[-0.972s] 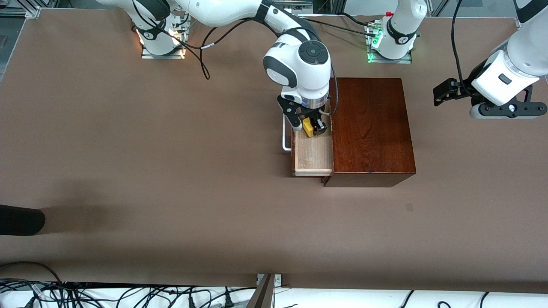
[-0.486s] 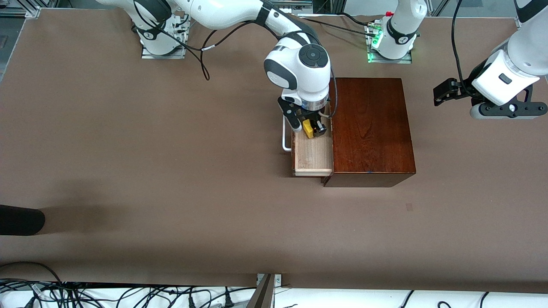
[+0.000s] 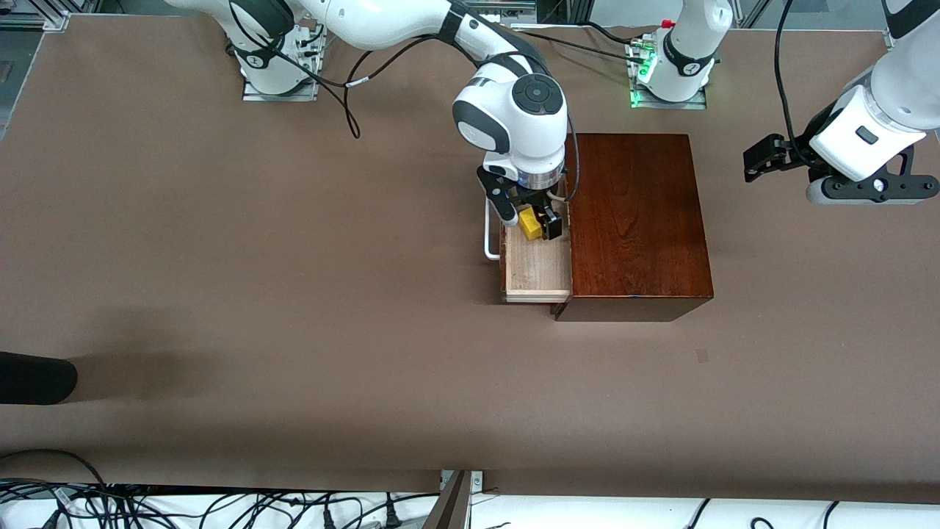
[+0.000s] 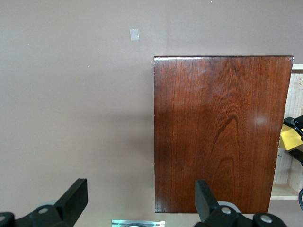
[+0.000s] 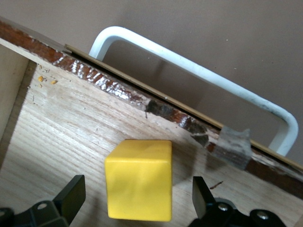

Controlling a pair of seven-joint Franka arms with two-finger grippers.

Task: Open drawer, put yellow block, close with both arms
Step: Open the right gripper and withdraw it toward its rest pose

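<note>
— Where's the right end effector [image 3: 530, 220] now?

— Down in the pulled-out drawer [image 3: 538, 270], about midway along its length. Its fingers [image 5: 70, 196] stand spread, one on each side of the yellow block [image 3: 530, 222], with a clear gap between each finger and the block. Nothing is clamped.

— So the block is let go?

— Looks that way. In the right wrist view the yellow block [image 5: 138, 179] sits flat on the pale wood floor of the drawer [image 5: 66, 137], just inside the dark front board, and the white handle [image 5: 199, 73] arches outward above the bench.

— And the drawer itself?

— Open, sticking out of the reddish-brown box [image 3: 636, 224] toward the right arm's end of the bench [image 3: 257, 294]. The white handle [image 3: 489, 231] is on its outer face.

— What about the left end effector [image 3: 764, 158]?

— Up in the air over bare bench at the left arm's end, well apart from the box. That arm is waiting. In its wrist view the fingers [image 4: 75, 201] are wide apart and empty, looking down on the box top [image 4: 218, 132].
</note>
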